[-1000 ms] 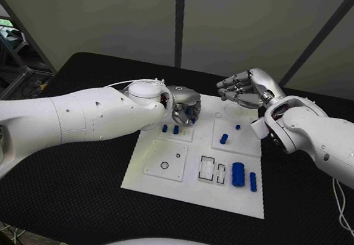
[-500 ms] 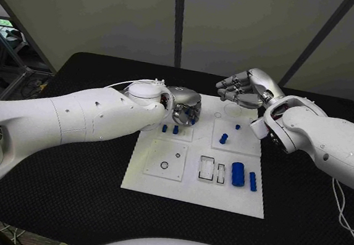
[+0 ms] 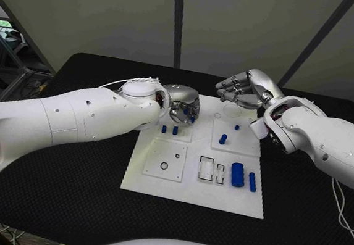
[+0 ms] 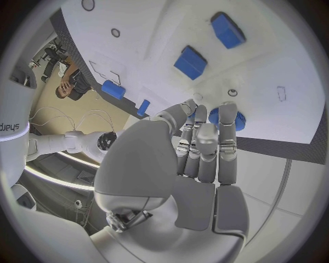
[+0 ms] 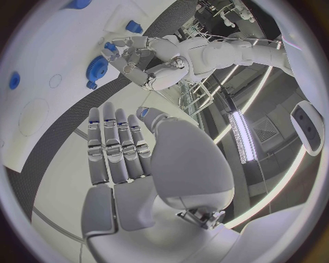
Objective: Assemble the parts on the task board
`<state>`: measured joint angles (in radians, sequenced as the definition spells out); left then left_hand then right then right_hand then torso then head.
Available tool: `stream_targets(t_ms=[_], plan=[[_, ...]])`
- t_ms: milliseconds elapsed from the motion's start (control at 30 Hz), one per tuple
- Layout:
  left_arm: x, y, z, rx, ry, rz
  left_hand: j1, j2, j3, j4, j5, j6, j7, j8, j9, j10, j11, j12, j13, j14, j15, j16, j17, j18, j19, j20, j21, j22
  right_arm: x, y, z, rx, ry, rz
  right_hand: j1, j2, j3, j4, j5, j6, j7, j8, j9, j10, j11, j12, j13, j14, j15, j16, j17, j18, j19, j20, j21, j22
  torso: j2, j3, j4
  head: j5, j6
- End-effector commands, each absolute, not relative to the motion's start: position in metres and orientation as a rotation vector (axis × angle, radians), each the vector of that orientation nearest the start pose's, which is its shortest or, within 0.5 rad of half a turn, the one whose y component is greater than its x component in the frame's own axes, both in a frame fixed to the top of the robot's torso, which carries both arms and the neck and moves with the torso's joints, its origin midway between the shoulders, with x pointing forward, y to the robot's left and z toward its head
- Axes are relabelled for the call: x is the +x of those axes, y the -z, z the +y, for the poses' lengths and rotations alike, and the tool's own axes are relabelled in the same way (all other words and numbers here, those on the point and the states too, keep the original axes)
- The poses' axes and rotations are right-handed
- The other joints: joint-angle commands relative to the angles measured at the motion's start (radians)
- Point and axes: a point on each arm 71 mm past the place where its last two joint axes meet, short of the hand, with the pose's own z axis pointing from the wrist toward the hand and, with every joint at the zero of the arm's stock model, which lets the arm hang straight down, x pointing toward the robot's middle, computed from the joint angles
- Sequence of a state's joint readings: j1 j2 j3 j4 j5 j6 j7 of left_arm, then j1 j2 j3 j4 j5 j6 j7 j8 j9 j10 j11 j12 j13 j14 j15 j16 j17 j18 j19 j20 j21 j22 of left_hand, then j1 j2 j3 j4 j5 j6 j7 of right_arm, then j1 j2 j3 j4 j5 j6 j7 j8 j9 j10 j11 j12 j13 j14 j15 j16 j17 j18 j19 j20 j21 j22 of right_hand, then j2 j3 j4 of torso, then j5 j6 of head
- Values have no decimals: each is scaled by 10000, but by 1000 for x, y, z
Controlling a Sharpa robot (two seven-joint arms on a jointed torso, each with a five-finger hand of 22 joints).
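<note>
The left robot hand (image 3: 182, 108) is hovering over the far left corner of the task board (image 3: 159, 185), its fingertips (image 4: 222, 112) pinching a small blue gear (image 4: 222, 117). The gear is hanging just above the board, not yet seated. The right robot hand (image 3: 247, 88) is waiting beyond the board's far edge, fingers loosely curled in with nothing in them.

The gear looks light, stiff and smooth, so it could slip or tip if squeezed off-centre; gripping it by the toothed rim, on opposite sides, seems safest.

The head view is laying out the whole board on the desk (image 3: 56, 204), with the blue cylinder (image 3: 238, 174) near the board's right edge. The right wrist view is showing the teeth (image 5: 96, 68) of another, larger gear lying on the board, which the left hand hides from above.
</note>
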<state>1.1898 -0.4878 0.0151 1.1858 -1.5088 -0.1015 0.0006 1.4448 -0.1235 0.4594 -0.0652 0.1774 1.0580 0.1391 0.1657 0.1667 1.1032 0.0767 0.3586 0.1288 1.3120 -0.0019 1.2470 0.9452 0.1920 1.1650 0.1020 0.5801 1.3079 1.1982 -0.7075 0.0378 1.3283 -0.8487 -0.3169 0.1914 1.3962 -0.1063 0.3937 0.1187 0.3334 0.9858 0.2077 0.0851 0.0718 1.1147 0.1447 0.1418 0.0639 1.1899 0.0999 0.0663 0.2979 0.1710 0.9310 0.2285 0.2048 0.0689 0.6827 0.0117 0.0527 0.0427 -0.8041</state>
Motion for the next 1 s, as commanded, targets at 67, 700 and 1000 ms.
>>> stream_targets(t_ms=[67,700,1000], plan=[[532,189,107,2982,7592,17523,-132,18,-23,-14,-30,59,26,-59,-10,75,-11,-67,-17,27,40,17,6,-264,-72,-1,52,430,528,163,-187,3153,-11275,15706,15,33,69,-9,33,-18,54,-35,13,-65,14,25,-9,-70,-32,-12,-10,126,21,34,-46,-4,1,10,18,23,53],[533,194,156,2141,6847,18184,-236,8,-38,29,-32,125,36,-85,-12,149,-10,-153,-8,34,50,21,-2,-265,-62,13,77,423,528,163,-193,3202,-11173,15693,15,33,69,-9,33,-18,54,-35,13,-65,14,25,-9,-70,-32,-12,-10,126,21,34,-46,-4,11,1,2,114,124],[532,201,163,2030,6729,18360,-248,6,-39,34,-32,132,35,-90,-13,158,-12,-167,-7,20,50,3,-38,-260,-76,16,43,414,528,163,-193,3210,-11159,15691,15,33,69,-9,33,-18,54,-35,13,-65,14,25,-9,-70,-32,-12,-10,126,21,34,-46,-4,10,3,-18,129,101]])
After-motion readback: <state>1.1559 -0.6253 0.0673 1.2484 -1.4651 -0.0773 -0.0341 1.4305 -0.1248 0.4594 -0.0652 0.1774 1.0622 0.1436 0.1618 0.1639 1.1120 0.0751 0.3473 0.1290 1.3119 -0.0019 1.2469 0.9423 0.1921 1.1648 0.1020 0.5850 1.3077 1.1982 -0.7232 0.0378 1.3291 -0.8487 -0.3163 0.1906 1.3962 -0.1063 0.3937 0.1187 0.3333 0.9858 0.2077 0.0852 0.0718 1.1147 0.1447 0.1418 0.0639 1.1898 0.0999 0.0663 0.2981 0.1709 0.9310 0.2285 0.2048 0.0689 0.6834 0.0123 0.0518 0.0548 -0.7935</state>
